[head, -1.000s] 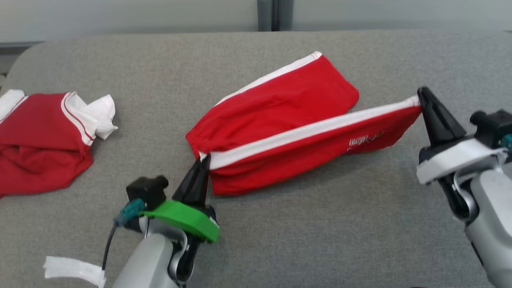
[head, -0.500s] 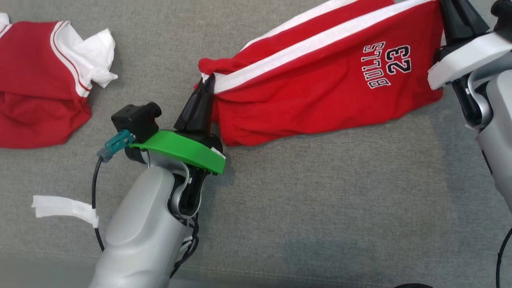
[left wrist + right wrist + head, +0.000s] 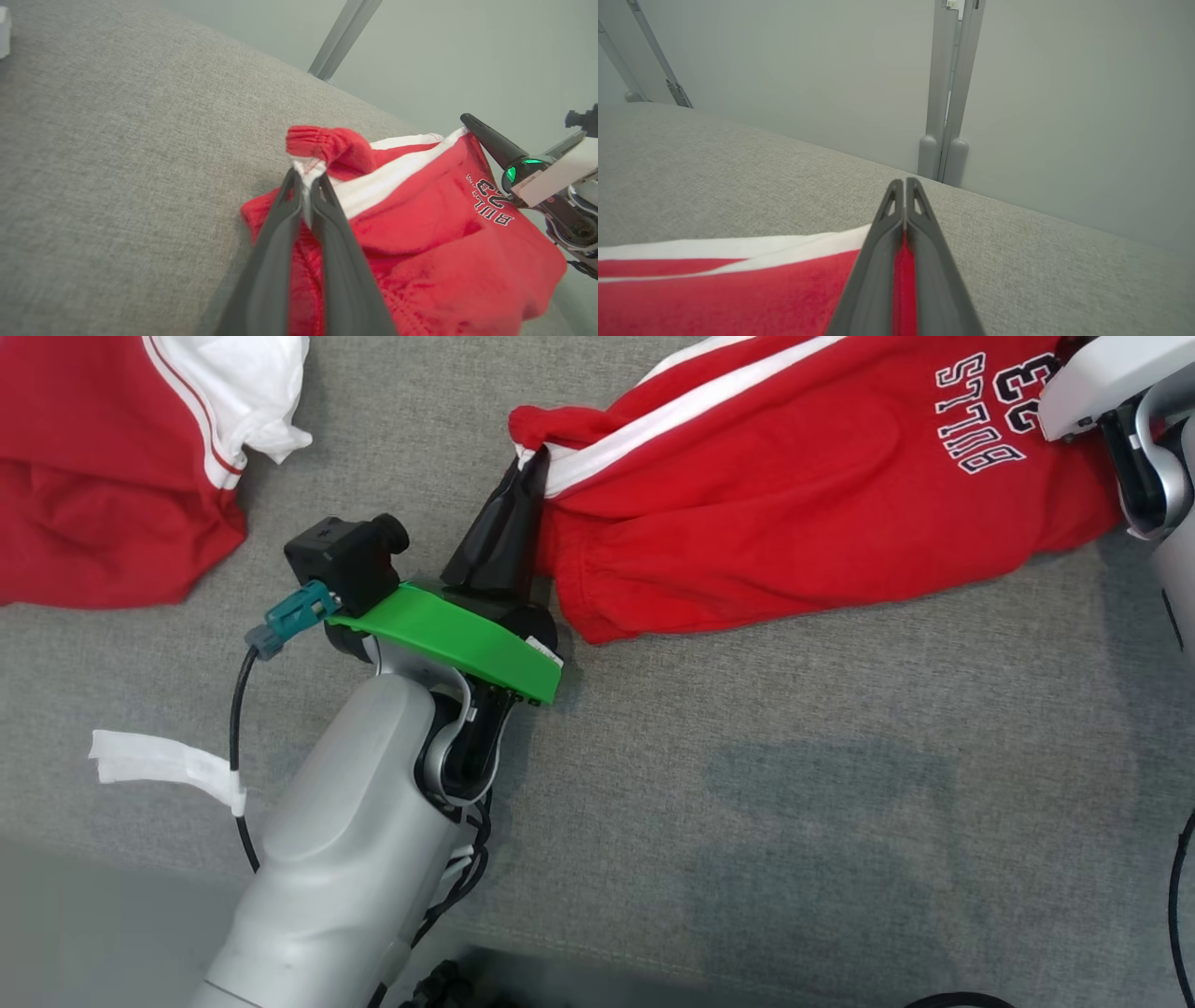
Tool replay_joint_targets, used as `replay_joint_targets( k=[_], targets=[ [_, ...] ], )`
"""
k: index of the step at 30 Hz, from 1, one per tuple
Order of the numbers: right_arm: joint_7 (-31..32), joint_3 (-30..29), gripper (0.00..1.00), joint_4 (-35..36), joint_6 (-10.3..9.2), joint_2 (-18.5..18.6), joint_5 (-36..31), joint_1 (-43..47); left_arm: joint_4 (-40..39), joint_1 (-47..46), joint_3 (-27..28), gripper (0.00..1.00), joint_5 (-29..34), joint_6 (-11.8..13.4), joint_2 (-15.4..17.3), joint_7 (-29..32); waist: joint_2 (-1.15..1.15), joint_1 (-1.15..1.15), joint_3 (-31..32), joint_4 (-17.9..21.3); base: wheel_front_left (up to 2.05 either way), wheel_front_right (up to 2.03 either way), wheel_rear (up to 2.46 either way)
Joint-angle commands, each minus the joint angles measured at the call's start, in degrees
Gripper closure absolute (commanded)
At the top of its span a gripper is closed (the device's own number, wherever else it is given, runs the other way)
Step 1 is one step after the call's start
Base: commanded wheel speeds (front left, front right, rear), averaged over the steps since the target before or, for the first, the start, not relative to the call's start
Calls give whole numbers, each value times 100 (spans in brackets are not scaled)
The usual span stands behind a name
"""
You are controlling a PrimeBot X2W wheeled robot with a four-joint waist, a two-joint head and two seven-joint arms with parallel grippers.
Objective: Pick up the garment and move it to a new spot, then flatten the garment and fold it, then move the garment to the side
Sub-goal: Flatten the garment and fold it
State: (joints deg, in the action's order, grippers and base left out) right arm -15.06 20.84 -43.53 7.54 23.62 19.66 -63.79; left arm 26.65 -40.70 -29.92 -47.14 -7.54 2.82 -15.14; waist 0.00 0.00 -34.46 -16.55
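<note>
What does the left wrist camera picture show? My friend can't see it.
The left gripper pinches the bunched waistband of red shorts with a white stripe and Bulls lettering. At the right, the right gripper grips the shorts' other end. A grey fabric surface lies underneath, a pale wall behind.

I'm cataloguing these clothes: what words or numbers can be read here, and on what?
"BULLS": on the red shorts, sideways in the head view.
"23": beside it on the same shorts.
Small white sticker on the pale wrist mount: too small to read.
</note>
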Motion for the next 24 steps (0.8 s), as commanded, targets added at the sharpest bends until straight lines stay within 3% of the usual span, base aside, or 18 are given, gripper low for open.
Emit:
replay_joint_targets(
  k=[1,2,3,4,5,17,24],
  targets=[
    [-16,-17,100,-50,-10,-2,-54,-81,-16,-108,-7,3,-41,12,17,-1,0,0,-110,-119,0,0,0],
    [-16,-50,100,-90,-10,-24,-53,-119,-21,-127,-25,0,-29,12,17,-1,0,0,-116,-126,0,0,0],
    [-16,-104,74,-113,-10,-47,-25,-146,-28,-133,-26,0,-24,12,16,-1,0,0,-119,-128,0,0,0],
    [-16,-135,9,-133,-10,-62,-30,-155,-46,-145,-6,0,33,12,17,-1,0,0,-119,-126,0,0,0],
    [-16,-159,0,-121,-10,-81,-52,-155,-55,-138,17,0,75,12,16,-1,0,0,-107,-117,0,0,0],
    [-16,-820,0,618,-9,-160,81,966,-210,599,829,0,819,113,19,-1,0,0,468,118,0,0,0],
    [-16,-723,0,689,-9,-205,423,1741,-353,1172,1162,0,930,181,18,-1,0,0,820,198,0,0,0]
  ],
)
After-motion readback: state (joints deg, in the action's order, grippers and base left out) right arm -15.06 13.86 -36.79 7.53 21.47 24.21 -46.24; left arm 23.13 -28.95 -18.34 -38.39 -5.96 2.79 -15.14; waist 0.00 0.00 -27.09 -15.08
